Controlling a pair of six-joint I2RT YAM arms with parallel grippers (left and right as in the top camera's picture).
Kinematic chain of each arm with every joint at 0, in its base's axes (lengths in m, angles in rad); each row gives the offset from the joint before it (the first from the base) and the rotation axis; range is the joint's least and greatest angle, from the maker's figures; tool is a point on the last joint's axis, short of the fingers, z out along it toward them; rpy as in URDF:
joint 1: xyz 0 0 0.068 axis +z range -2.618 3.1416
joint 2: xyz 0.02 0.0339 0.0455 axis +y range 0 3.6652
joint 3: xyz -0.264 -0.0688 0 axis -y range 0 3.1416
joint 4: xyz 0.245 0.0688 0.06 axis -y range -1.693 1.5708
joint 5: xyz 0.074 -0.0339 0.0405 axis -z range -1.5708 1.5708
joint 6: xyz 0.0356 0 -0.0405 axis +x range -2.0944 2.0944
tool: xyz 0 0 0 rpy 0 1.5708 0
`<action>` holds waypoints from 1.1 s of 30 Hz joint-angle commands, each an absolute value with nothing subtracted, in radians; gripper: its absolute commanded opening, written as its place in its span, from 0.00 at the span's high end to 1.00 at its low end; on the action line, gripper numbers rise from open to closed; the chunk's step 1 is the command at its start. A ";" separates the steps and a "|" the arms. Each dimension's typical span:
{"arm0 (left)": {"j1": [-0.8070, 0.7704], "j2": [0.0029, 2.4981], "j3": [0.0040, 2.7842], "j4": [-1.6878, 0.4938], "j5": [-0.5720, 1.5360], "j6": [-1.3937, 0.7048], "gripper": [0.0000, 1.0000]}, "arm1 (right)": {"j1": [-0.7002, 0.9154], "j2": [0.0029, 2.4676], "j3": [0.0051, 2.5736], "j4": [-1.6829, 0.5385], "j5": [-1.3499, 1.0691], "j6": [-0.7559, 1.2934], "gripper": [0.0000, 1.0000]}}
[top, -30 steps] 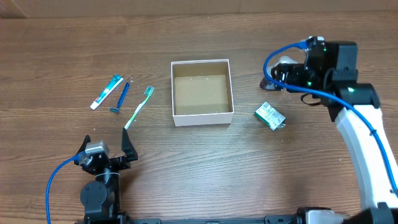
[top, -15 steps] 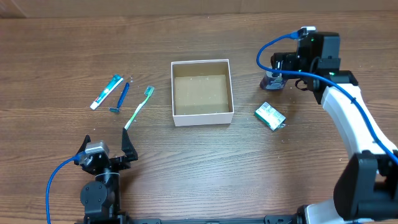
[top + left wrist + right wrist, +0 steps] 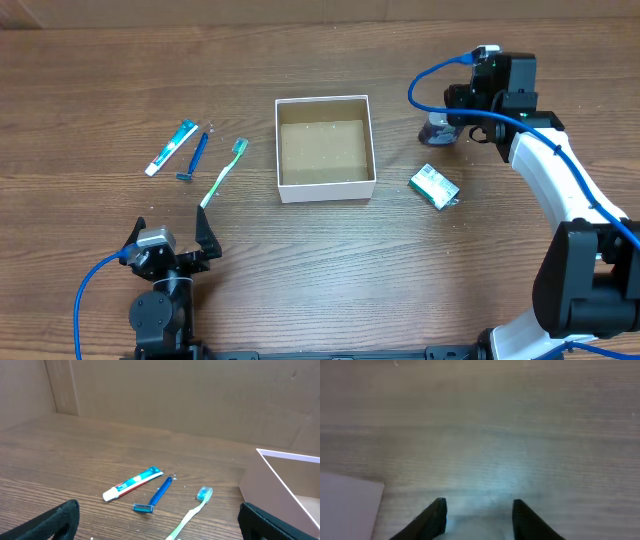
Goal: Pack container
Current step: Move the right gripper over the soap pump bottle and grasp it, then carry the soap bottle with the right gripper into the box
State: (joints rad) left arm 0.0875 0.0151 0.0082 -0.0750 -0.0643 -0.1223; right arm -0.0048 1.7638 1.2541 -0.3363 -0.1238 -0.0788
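While the left gripper [image 3: 171,232] sits parked at the near-left table [image 3: 100,60] edge, its jaws are spread wide with nothing between them. Left wrist view confirms this: both fingertips [image 3: 57,520] are at the frame corners, with the razor and toothbrush in view beyond.

Left to right on the overhead:
- Toothpaste tube [image 3: 172,146], white/teal with a red band, lying flat. It has print on it, but too small to read in either view [image 3: 133,483].
- Blue razor [image 3: 195,157] just beside it, head toward the near side [image 3: 155,496].
- Green-and-white toothbrush [image 3: 224,172], bristle end pointing far-right [image 3: 192,512]. It is close to the razor but not touching it.
- Container [image 3: 324,190] mid-table, upright, with white walls and a brown floor and nothing inside. Its wall shows at the right edge of the left wrist view [image 3: 272,485].
- Green packet [image 3: 434,187] right of the container and apart from it. Its label is printed but unreadable.
- Small dark bluish item [image 3: 434,133] beyond the packet, blurry, no legible marking.

The right gripper [image 3: 447,120] is right at that item. Right wrist view: fingers [image 3: 432,517] are apart at a moderate gap [image 3: 479,515], with a pale blurred patch between the tips. Can't tell whether they touch the item. A pale straight-edged shape [image 3: 345,507] sits lower left in that view; can't identify it.
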 commanded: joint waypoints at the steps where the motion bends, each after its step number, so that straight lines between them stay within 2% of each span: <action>1: 0.096 0.006 0.005 -0.071 -0.062 -0.104 0.00 | -0.009 1.768 1.277 -0.334 -0.105 -0.083 0.70; 4: 0.096 0.006 0.005 -0.071 -0.062 -0.105 0.00 | -0.009 1.761 1.277 -0.335 -0.106 -0.082 0.77; 13: 0.096 0.006 0.005 -0.071 -0.062 -0.105 0.00 | -0.007 1.645 1.324 -0.365 -0.112 -0.079 0.78; 19: 0.096 0.006 0.005 -0.071 -0.062 -0.104 0.00 | 0.012 1.525 1.390 -0.371 -0.315 -0.073 0.82; 25: 0.096 0.006 0.005 -0.071 -0.062 -0.105 0.00 | 0.184 1.456 1.390 -0.352 -0.316 -0.075 0.82; 27: 0.096 0.006 0.005 -0.071 -0.062 -0.105 0.00 | 0.287 1.467 1.390 -0.319 -0.303 -0.071 0.82; 33: 0.096 0.006 0.005 -0.071 -0.062 -0.105 0.00 | 0.490 1.517 1.390 -0.229 -0.097 -0.020 0.82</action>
State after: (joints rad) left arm 0.0875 0.0151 0.0082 -0.0746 -0.0647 -0.1223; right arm 0.4229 1.5024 1.3487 -0.2733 -0.2180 -0.0505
